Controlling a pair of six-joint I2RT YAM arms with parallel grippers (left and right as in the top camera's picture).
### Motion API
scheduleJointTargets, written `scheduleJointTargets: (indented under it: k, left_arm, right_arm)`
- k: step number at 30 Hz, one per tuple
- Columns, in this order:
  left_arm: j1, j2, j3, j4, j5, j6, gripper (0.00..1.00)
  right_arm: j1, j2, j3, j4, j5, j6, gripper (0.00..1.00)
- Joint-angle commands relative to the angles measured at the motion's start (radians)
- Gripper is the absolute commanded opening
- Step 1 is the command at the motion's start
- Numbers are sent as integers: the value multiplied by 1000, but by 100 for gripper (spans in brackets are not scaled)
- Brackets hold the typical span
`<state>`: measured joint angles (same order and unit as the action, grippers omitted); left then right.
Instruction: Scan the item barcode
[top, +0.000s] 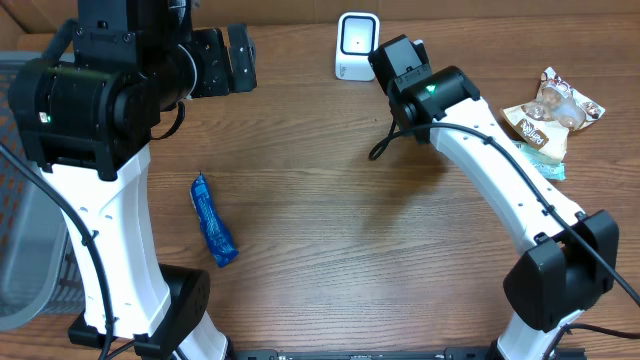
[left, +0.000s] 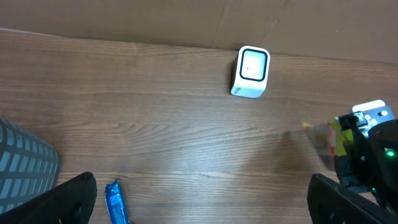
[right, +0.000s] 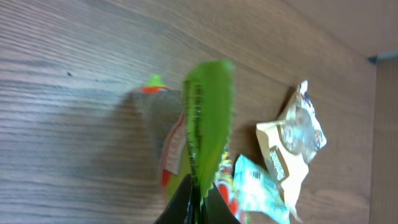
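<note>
Though hidden overhead, right wrist shows green packet (right: 208, 118) pinched in right jaws; left jaws spread.

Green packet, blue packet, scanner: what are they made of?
Green packet: thin plastic film, probably; seen edge-on, serrated crimped seam, printed faces.
Blue packet: glossy plastic wrapper, likely; highlights along its crinkled surface.
Scanner: hard white plastic by its look; smooth rounded shell, dark-framed window.

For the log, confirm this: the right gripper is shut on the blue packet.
Not right. The right gripper is shut on the green packet, as the right wrist view shows; the blue packet lies free on the table in the overhead view.
</note>
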<state>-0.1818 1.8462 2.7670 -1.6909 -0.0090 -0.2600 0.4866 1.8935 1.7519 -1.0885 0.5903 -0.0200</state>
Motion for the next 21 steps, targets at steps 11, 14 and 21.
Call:
scheduleJointTargets:
  k: [11, 14, 21]
  left_arm:
    - [-2, -2, 1, 2, -5, -2, 100]
    - [-2, -2, 1, 2, -5, -2, 100]
    - [-2, -2, 1, 2, -5, -2, 100]
  right_arm:
    - [109, 156, -29, 10, 192, 27, 4]
    - [110, 156, -29, -4, 388, 32, 4]
    - [101, 156, -29, -104, 580, 49, 4]
